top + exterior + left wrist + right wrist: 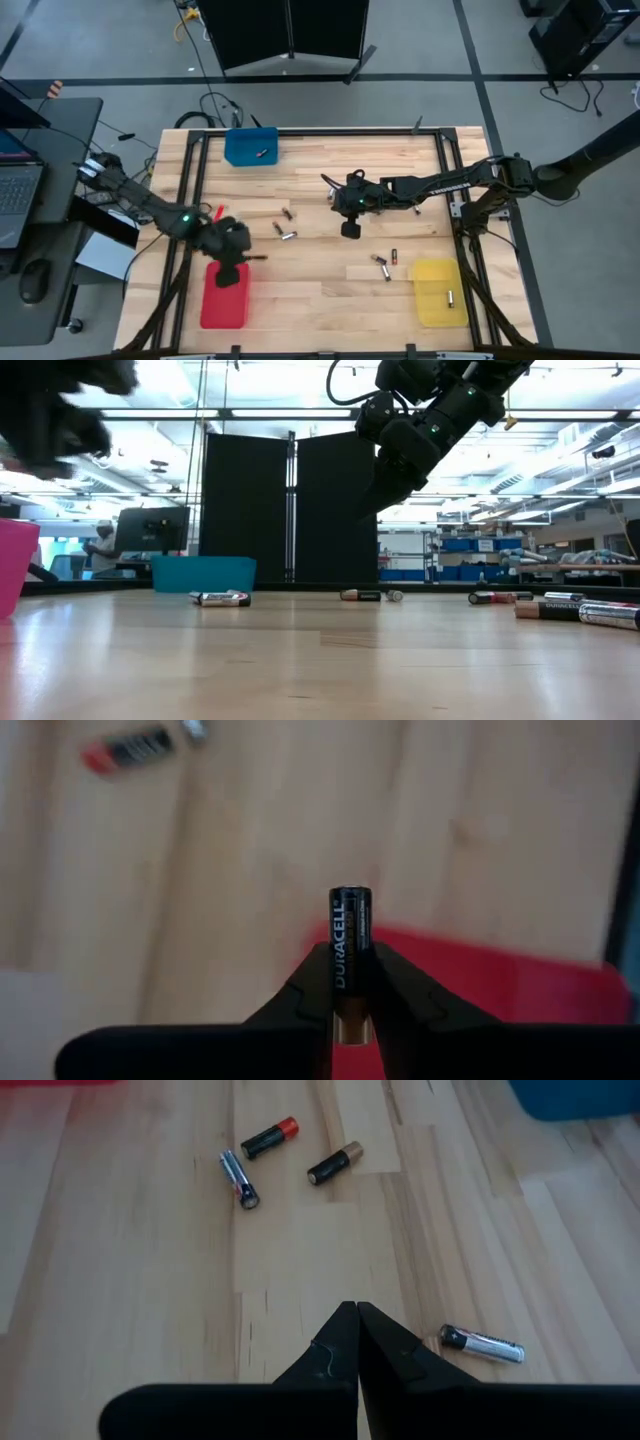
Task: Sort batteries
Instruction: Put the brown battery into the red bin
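Observation:
My left gripper (238, 260) hangs over the far end of the red tray (224, 298) and is shut on a black-and-copper Duracell battery (350, 925). My right gripper (351, 230) is shut and holds nothing, up above the middle of the table. Loose batteries lie flat on the wood just under it: a silver-and-black one (482, 1344), a black-and-copper one (335, 1163), a red-ended one (270, 1137) and a silver one (238, 1178). More batteries lie near the yellow tray (385, 265). One battery lies in the blue tray (263, 153) and one in the yellow tray (451, 297). My left gripper pinches the Duracell battery between its two fingers (300, 1000), on the lower half near the copper end (350, 982). The battery lies along the fingers and its black end sticks out past the tips. It is lifted clear above the red tray's edge (470, 970).
The blue tray (250, 146) stands at the far edge, the yellow tray (440, 290) at the near right, the red tray at the near left. In the low view batteries lie in a row across the table (222, 598) (560, 608). Bare wood shows in the near middle.

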`<state>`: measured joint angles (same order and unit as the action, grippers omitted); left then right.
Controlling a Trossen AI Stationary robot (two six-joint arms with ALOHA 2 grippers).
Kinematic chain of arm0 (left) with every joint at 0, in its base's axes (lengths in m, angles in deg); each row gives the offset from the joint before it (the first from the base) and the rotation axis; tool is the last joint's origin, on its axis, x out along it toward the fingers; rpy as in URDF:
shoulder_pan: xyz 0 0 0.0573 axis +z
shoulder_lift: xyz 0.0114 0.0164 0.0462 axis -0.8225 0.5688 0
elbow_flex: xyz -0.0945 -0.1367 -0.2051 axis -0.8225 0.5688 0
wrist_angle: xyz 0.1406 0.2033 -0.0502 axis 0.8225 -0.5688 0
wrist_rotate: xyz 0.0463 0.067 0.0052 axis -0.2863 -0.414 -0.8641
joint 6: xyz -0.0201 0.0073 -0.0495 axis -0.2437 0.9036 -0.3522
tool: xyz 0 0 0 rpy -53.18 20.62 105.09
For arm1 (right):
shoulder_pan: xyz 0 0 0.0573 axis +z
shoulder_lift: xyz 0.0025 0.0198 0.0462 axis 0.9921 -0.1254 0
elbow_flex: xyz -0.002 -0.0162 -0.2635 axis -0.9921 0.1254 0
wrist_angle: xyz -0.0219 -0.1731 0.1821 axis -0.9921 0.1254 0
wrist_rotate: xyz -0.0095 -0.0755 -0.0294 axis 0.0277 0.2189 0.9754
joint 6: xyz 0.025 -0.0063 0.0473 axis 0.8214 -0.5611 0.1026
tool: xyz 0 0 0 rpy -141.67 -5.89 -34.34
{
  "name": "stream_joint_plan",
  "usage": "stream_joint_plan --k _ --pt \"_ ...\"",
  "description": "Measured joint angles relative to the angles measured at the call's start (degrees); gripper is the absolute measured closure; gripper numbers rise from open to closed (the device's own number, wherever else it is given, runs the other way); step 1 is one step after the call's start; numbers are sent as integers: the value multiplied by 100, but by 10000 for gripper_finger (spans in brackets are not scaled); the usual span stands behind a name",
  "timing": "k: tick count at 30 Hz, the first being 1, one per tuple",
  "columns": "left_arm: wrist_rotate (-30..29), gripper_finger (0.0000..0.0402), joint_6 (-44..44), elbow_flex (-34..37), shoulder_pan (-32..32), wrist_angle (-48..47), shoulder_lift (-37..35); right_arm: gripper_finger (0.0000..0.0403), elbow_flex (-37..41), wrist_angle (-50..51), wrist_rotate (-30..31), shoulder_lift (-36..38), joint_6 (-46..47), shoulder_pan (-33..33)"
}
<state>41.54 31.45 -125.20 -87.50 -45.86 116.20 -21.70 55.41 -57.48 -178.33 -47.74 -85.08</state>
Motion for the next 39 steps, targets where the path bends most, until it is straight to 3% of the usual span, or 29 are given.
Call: stream_joint_plan --k 6,11,20,39 --pt "265 353 -1005 202 -1063 73 36 394 0 0 2 0 0 0" --pt "152 353 -1525 569 -1548 491 250 394 0 0 2 0 0 0" --pt "73 353 -1503 1167 -1598 1561 773 394 2 -87 2 0 0 0" --pt "131 346 -1393 1176 -1596 1885 1532 394 2 -87 4 0 43 4"
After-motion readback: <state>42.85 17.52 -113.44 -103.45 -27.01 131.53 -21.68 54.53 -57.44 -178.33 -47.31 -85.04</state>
